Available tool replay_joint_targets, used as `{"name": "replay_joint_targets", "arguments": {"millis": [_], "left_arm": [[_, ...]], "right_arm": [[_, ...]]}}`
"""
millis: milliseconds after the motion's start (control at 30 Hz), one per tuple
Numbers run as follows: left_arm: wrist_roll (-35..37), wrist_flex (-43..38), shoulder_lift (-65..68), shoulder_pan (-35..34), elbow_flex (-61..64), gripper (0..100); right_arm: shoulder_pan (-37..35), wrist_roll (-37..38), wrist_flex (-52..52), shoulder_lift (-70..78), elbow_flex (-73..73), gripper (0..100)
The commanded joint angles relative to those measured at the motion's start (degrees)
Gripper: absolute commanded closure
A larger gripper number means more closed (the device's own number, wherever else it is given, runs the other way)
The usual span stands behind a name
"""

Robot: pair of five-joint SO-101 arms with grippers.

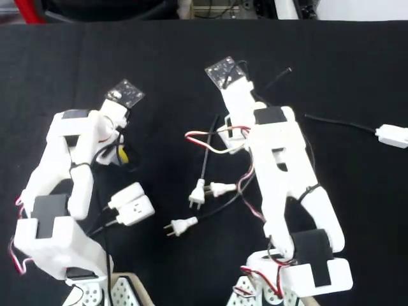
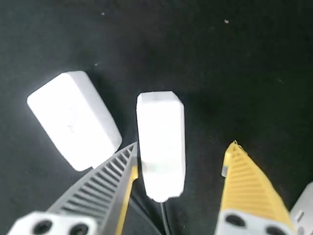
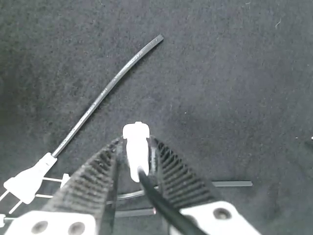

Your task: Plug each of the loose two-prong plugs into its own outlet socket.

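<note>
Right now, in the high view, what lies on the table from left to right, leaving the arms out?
outlet sockets → lowest plug → upright plug → rightmost plug → white cabled piece at the right edge.

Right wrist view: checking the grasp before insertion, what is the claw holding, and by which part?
The right claw is shut on a white two-prong plug, pinching the sides of its body near where the black cord leaves it.

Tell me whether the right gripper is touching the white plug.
Touching. The right wrist view shows the right gripper shut on the white plug, its ribbed fingers pressed against both sides with no gap.
</note>
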Motion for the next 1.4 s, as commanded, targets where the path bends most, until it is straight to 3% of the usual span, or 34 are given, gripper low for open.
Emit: {"name": "replay_joint_targets", "arguments": {"millis": [0,133,433,633,900,1067,1267,1367], "left_arm": [[-0.44,-0.44,3.43,0.57,-5.14,73],[-0.26,0.44,6.33,0.22,-7.78,83],[-0.09,17.58,6.33,2.42,-20.97,96],[2.64,26.73,6.42,10.15,-28.53,97],[6.95,22.33,6.33,22.37,-23.43,97],[7.30,18.64,4.75,30.20,-19.74,97],[10.20,13.80,4.75,30.20,-17.71,95],[13.36,11.78,4.40,28.79,-17.36,85]], "right_arm": [[0.44,0.44,-2.11,-0.22,0.40,98.6],[0.44,0.44,-3.87,-0.48,1.54,98.6],[0.44,0.44,-3.87,-0.48,1.54,98.6],[2.20,0.44,-3.52,-0.57,1.10,98.6],[14.15,0.53,6.95,-0.57,-8.48,98.6],[20.75,0.53,7.74,-0.04,-10.51,98.6],[21.27,0.53,5.63,-0.04,-9.71,98.6],[21.36,0.53,5.10,-0.13,-9.71,98.6]]}}
